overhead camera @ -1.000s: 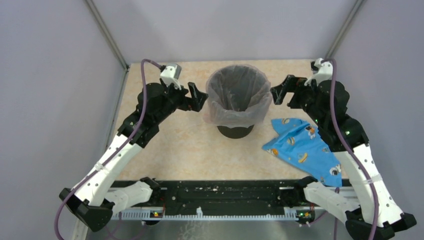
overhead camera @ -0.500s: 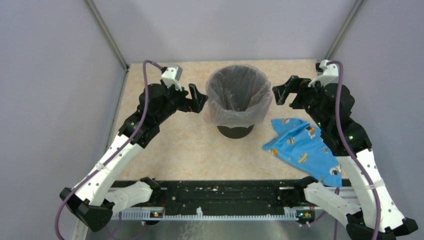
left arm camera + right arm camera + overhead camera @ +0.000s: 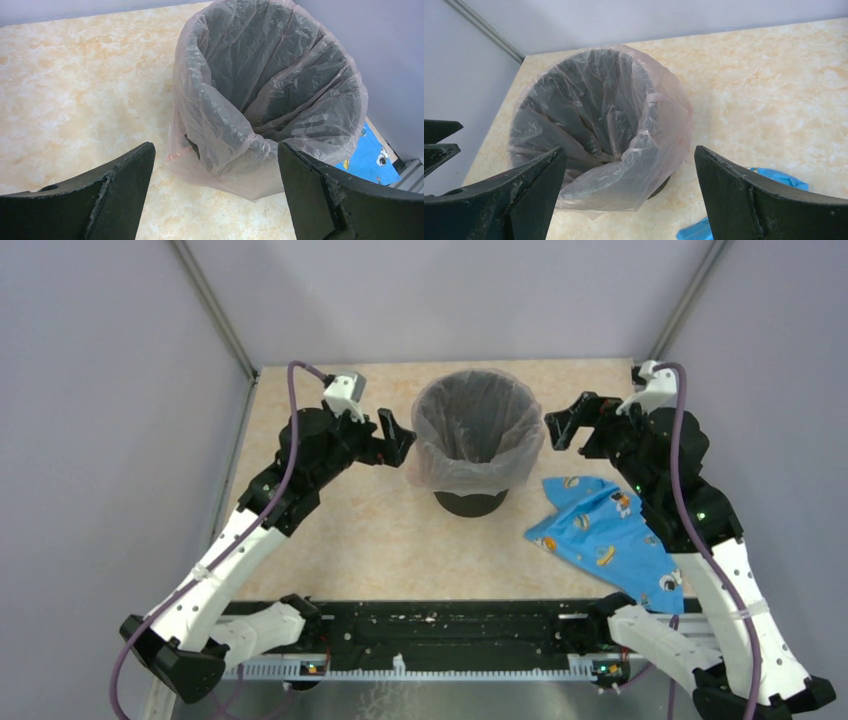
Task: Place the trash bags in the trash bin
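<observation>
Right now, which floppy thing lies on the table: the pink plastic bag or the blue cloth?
The blue printed cloth; the thin pink plastic bag lines the round black bin.

The tabletop I work on is a smooth, marbled surface in pale peach and cream, evenly lit, with only soft shadows. Plain matte lilac-grey panels close me in: a back wall, a left wall and a right wall, with a slim grey metal left post and a right post in the far corners. Along the near edge runs a black rail
</observation>
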You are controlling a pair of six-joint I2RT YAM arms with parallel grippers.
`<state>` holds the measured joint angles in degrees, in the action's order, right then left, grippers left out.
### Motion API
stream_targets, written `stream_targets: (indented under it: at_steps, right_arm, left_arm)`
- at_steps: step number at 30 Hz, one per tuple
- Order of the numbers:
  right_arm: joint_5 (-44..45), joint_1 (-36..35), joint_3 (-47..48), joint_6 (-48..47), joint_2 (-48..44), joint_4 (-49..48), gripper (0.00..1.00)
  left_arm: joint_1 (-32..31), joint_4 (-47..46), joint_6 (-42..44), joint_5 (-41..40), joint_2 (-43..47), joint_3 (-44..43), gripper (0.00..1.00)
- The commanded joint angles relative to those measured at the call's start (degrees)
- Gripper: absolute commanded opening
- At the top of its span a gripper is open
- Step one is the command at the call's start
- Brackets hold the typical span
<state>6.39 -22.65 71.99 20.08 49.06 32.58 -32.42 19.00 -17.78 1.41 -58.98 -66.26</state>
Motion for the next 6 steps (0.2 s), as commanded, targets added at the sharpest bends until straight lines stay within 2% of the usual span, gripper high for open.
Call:
stream_targets:
  at_steps: [1,6]
  right_arm:
    - [0.3,0.0,0.1,0.1,-0.8,-1.8,0.99]
    - [0.3,0.0,0.1,0.0,-0.9,-1.4,0.99]
  left_arm:
    - [-0.3,-1.6,1.1,-0.1,1.2,0.3,0.99]
    - [-0.3,-1.9,0.9,0.0,1.7,0.7,0.99]
